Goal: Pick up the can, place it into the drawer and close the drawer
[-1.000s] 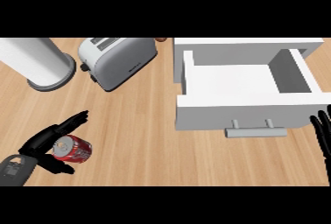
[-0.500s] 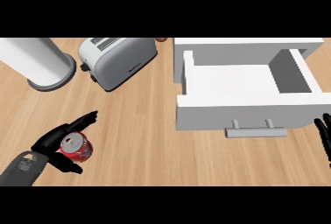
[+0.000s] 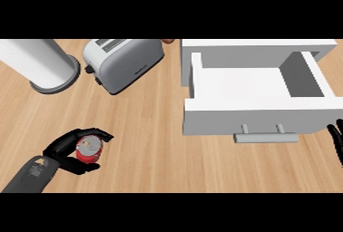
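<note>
A red can [image 3: 88, 149] with a silver top lies on the wooden counter at the lower left. My left hand [image 3: 66, 146] is curled round it, fingers over the far side and thumb below. The white drawer [image 3: 257, 117] stands pulled open at the right, its inside bare, with a grey handle [image 3: 265, 135] on its front. My right hand [image 3: 335, 141] shows only as straight fingers at the right edge, beside the drawer's front corner.
A silver toaster [image 3: 124, 62] sits at the top, left of the drawer. A white cylinder on a grey base [image 3: 40, 65] stands at the top left. Bare wooden counter lies between the can and the drawer front.
My left hand's fingers have closed round the can, which has shifted slightly up and to the right. The right hand has sunk a little lower at the edge.
</note>
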`<act>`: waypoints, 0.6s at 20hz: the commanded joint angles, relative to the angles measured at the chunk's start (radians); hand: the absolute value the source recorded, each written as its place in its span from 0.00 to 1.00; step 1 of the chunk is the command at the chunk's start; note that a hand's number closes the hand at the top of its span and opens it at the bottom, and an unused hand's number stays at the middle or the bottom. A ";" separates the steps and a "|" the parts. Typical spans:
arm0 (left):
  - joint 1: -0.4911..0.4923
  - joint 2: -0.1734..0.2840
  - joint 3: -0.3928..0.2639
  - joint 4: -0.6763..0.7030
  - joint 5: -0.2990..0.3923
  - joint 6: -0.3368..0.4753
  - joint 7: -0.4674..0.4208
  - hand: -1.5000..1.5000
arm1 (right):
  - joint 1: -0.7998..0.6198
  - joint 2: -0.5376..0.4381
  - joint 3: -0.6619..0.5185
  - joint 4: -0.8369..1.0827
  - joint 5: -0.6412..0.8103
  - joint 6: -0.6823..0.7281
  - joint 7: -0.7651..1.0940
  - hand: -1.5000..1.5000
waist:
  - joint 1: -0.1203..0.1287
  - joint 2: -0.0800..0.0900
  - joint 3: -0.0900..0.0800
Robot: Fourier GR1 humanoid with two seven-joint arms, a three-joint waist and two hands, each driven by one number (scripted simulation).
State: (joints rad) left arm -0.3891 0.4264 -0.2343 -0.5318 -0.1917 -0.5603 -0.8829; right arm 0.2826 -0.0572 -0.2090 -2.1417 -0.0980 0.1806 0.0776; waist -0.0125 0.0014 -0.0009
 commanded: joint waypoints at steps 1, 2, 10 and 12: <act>-0.014 -0.009 -0.011 -0.006 0.025 -0.175 -0.118 1.00 | 0.018 -0.002 -0.018 0.005 -0.025 0.018 -0.019 0.00 | -0.004 0.000 0.000; 0.050 -0.039 -0.033 -0.020 0.017 -0.138 -0.119 1.00 | 0.012 -0.006 -0.019 -0.033 -0.033 0.009 0.021 0.00 | 0.003 -0.001 0.000; 0.064 -0.018 -0.057 -0.171 0.113 -0.231 -0.033 1.00 | 0.008 0.019 -0.006 -0.007 0.015 -0.011 -0.009 0.00 | 0.017 -0.005 0.002; 0.025 -0.081 0.111 -0.130 0.275 -0.080 0.170 1.00 | 0.009 0.010 -0.012 -0.040 0.001 -0.010 0.021 0.00 | 0.022 -0.006 0.002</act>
State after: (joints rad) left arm -0.3565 0.3935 -0.2310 -0.6552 -0.0473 -0.6050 -0.7672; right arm 0.2895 -0.0517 -0.2251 -2.1734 -0.1055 0.1746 0.0946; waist 0.0008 -0.0028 0.0005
